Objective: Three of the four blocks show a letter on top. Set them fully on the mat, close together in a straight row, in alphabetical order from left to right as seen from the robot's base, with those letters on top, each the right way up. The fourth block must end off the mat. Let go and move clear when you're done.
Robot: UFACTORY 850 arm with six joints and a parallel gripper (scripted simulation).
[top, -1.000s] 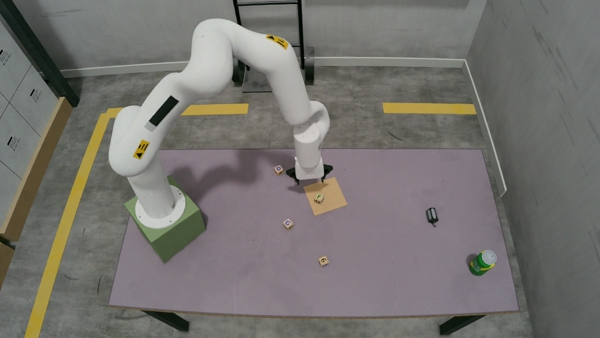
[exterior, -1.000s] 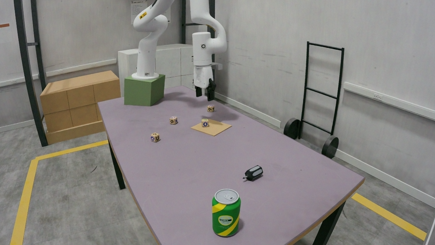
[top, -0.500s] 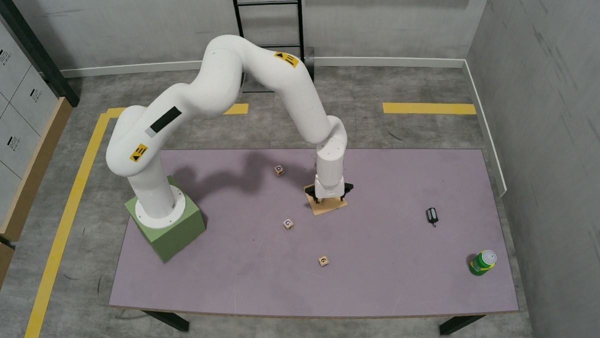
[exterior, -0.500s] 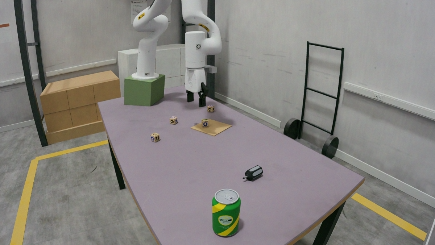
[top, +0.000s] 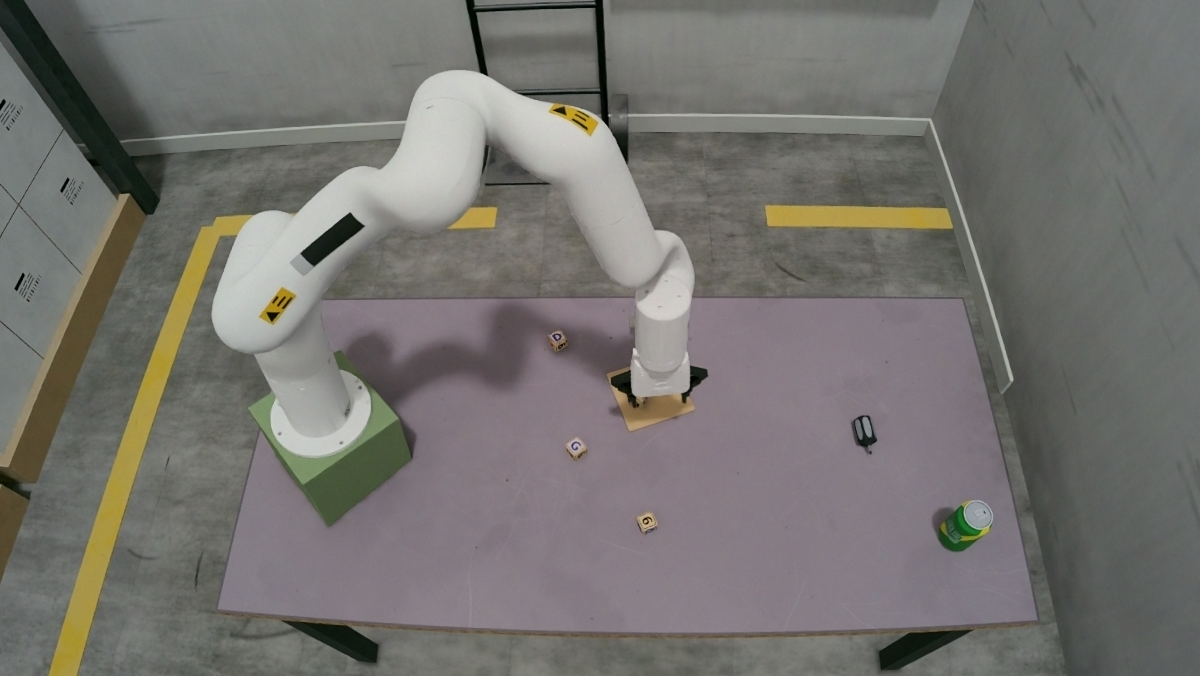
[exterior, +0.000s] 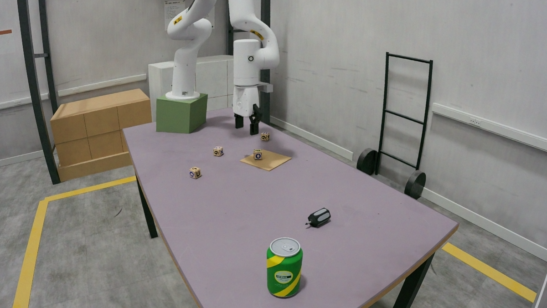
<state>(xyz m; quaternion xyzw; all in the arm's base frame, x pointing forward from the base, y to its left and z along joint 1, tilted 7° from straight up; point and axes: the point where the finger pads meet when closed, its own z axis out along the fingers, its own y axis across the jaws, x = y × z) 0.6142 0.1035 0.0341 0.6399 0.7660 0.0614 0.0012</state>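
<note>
A tan mat (top: pixel 653 408) lies mid-table; it also shows in the side view (exterior: pixel 265 159). One wooden block (exterior: pixel 257 154) sits on the mat's near-left part. The arm hides it in the top view, and I cannot read its top letter. My gripper (top: pixel 659 394) is open and empty. It hangs well above that block, as the side view (exterior: pixel 245 125) shows. A block with D on top (top: pixel 558 340) lies off the mat towards the back edge (exterior: pixel 265 136). A block with G on top (top: pixel 576 447) and a block with 9 on top (top: pixel 646 522) lie off the mat towards the front.
A green can (top: pixel 965 524) stands near the table's right front corner. A small black object (top: pixel 864 431) lies right of the mat. The arm's green pedestal (top: pixel 331 445) stands at the table's left end.
</note>
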